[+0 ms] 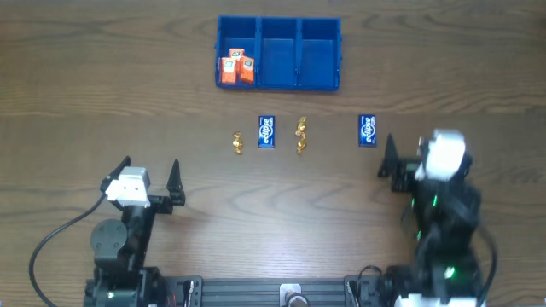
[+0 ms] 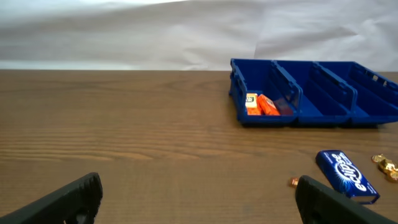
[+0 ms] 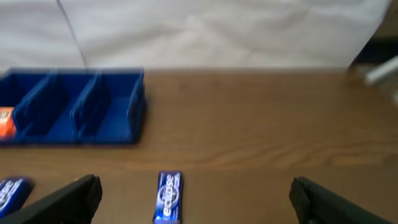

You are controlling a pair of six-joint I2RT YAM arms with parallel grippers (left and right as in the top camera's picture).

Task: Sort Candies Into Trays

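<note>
My left tool (image 1: 151, 168) and right tool (image 3: 194, 182) both spread apart, two blue packs (image 1: 267, 131) and seemingly three gold candies (image 1: 300, 136) on the surface (image 1: 85, 102), orange candies (image 1: 237, 69) in left compartment of far tray (image 1: 278, 83)

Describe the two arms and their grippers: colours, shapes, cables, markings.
Both arms are black. The left arm has a boxy white block at its wrist, and a black cable loops from its base. The right arm has a rounded white housing and small green lights. The left gripper and right gripper each have two black, tapered fingers.
</note>
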